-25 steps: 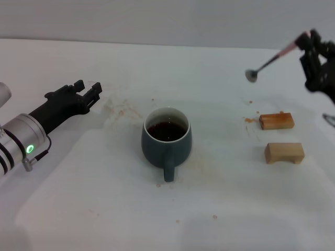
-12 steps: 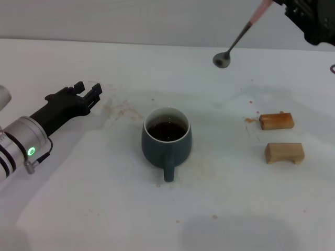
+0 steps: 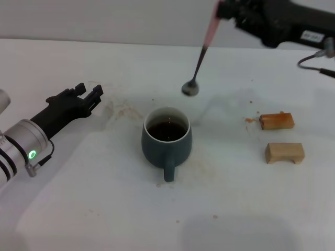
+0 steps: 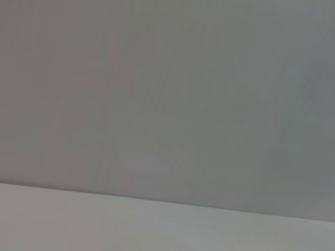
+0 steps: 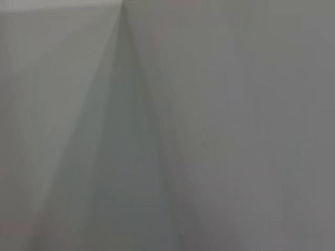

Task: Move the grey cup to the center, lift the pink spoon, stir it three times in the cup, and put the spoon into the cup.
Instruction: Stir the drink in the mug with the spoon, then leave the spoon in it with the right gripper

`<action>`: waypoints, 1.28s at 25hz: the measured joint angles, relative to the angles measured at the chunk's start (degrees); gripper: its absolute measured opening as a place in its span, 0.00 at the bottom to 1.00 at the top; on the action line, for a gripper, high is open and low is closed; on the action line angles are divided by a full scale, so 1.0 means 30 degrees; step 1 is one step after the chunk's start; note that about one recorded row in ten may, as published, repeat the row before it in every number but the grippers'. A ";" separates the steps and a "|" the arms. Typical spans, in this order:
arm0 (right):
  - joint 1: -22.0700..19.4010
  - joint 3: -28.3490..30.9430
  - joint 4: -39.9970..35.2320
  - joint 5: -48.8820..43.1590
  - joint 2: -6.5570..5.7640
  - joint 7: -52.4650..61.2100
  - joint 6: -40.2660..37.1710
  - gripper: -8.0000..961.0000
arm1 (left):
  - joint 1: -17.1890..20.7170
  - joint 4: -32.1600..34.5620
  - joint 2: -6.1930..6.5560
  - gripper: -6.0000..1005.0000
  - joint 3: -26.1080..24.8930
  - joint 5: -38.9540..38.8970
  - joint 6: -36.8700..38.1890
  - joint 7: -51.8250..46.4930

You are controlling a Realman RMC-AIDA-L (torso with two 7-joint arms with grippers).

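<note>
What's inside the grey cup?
The grey cup holds dark brown liquid. The liquid hides the bottom. The pink spoon, held by the right gripper, hangs above, not inside.

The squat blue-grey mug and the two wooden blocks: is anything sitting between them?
Nothing: in the head view only bare, faintly stained white table separates the squat blue-grey mug from the wooden blocks.

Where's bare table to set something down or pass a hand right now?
Bare: the near strip in front of the grey cup, and the patch between the cup and the left gripper. Crowded: two wooden blocks at right; above the cup, the right gripper hangs the pink spoon.
</note>
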 joint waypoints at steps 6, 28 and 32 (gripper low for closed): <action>0.0814 -0.1470 0.0773 -0.0814 0.0193 0.0043 0.1174 0.10 | 0.0430 -0.0594 0.0046 0.50 -0.0117 0.0000 0.0233 0.0000; 0.1968 -0.5203 0.2202 -0.0802 0.1358 -0.0404 0.6763 0.10 | 0.1068 -0.0693 0.0263 0.50 -0.0478 0.0025 0.2346 -0.0109; 0.2017 -0.5241 0.2436 -0.0782 0.1380 -0.0552 0.7180 0.10 | 0.0979 -0.0692 0.0269 0.50 -0.0507 0.0017 0.2341 -0.0060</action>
